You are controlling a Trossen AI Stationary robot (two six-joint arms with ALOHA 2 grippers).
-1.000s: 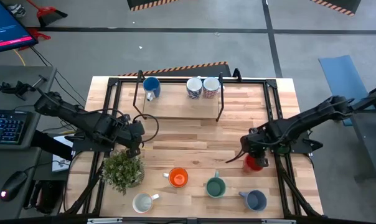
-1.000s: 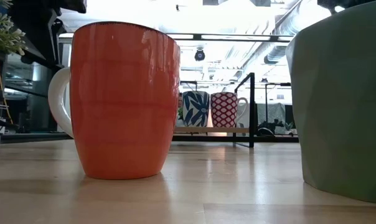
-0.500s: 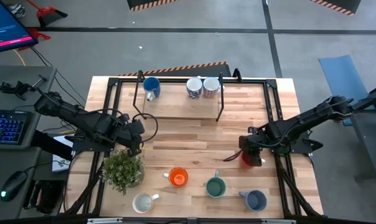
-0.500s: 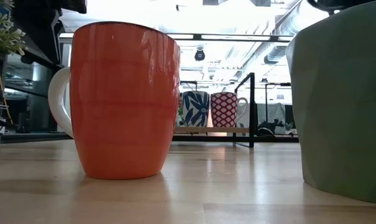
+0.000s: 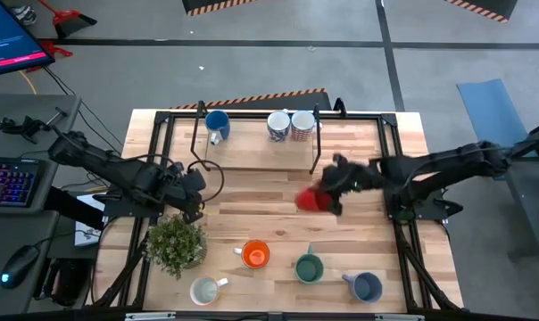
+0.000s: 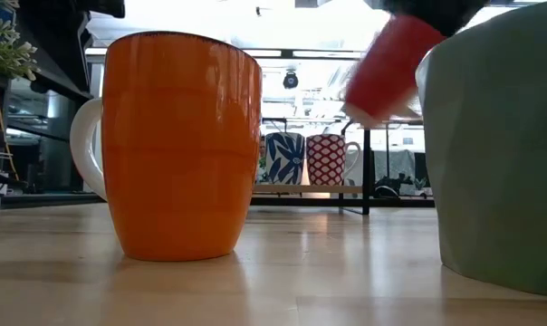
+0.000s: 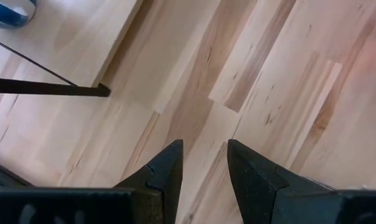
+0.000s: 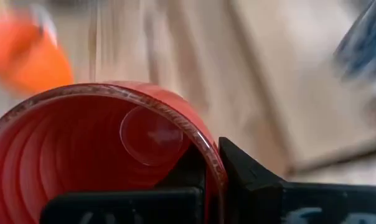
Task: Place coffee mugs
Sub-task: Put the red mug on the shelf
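My right gripper is shut on the red mug, above the middle of the table and just in front of the black-framed wooden shelf. In the low view the red mug hangs tilted in the air. On the shelf stand a blue mug, a blue-patterned mug and a red-patterned mug. The orange, green, slate-blue and cream mugs stand on their bases near the table's near edge. My left gripper waits, open and empty, at the table's left. My right gripper holds the red mug by its rim wall, one finger inside the mug and one finger outside. The fingers come from the table's right. The mug is lifted clear of the table and tilted, its mouth turned toward the gripper.
A leafy potted plant stands at the near left beside my left arm. The shelf's black frame posts rise close to the red mug. Bare wood lies between the shelf and the near row of mugs.
My right gripper has lifted the red mug off the table's right side and carried it up and toward the table's left and far edge, toward the shelf. The mug has tipped from upright to tilted.
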